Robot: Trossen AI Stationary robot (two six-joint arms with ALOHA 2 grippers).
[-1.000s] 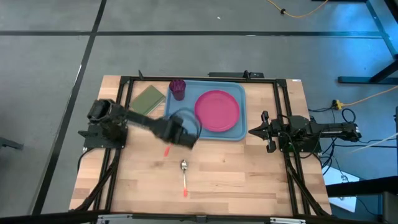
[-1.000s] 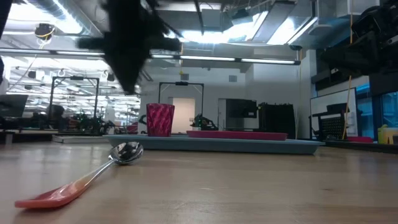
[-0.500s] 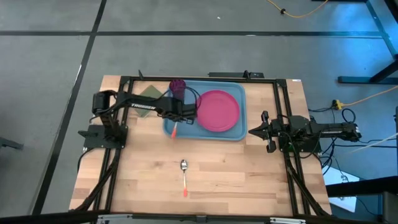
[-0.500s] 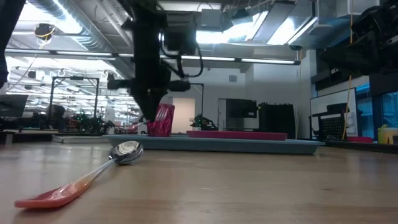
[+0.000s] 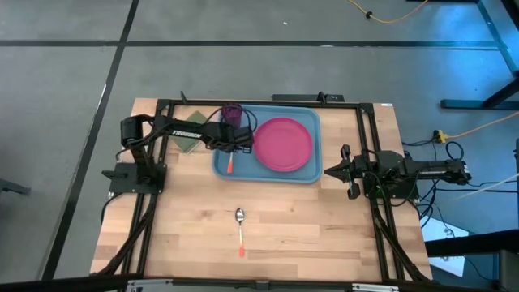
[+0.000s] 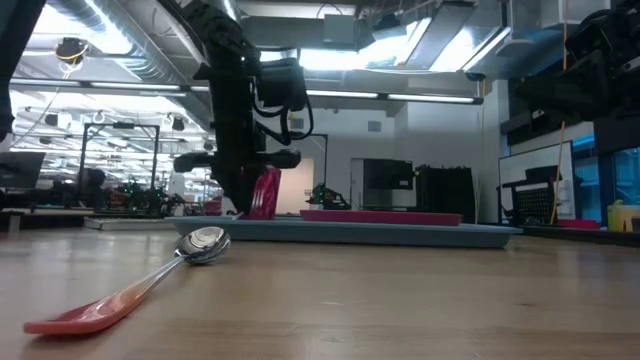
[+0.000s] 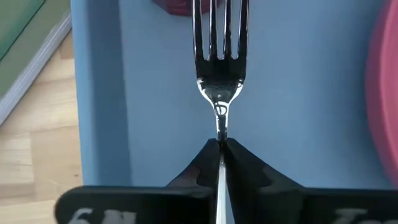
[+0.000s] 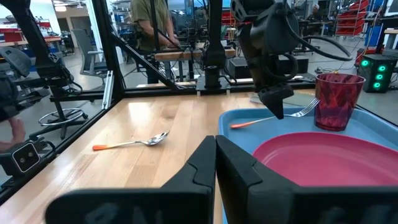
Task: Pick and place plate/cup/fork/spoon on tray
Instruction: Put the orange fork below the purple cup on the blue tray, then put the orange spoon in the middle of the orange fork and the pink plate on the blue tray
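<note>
left gripper: the left gripper (image 5: 231,144) is over the left part of the large light blue rectangular plastic tray (image 5: 304,173), fingers pinched on the neck of the small fork with silver tines and orange-red handle (image 5: 230,164)
fork: held roughly level just above the tray floor; in the left wrist view the tines (image 7: 219,31) point toward the cup, in the high view the orange handle sticks out toward the tray's front edge; right wrist view shows the fork (image 8: 273,117) under the dark gripper (image 8: 278,104)
tray: far middle of the light wooden table (image 5: 308,227), carrying the plate and cup
plate: large round flat magenta-pink plastic plate (image 5: 284,144) lies on the right part of the tray, just beside the fork
cup: small round dark red-magenta plastic cup (image 5: 233,113) stands upright in the tray's far left corner, near the fork tines
spoon: small spoon with silver oval bowl and orange-red handle (image 5: 241,230) lies on bare table in front of the tray, well apart from it, bowl toward the tray; nearest thing in the low view (image 6: 140,285)
pad: olive-green rectangular pad (image 5: 188,130) left of the tray, partly under the left arm
right gripper: the right gripper (image 5: 331,171) waits at the right table edge, empty, fingers narrow, closed together in its wrist view (image 8: 216,149)
room: a person (image 8: 149,28) stands beyond the table in the right wrist view
</note>
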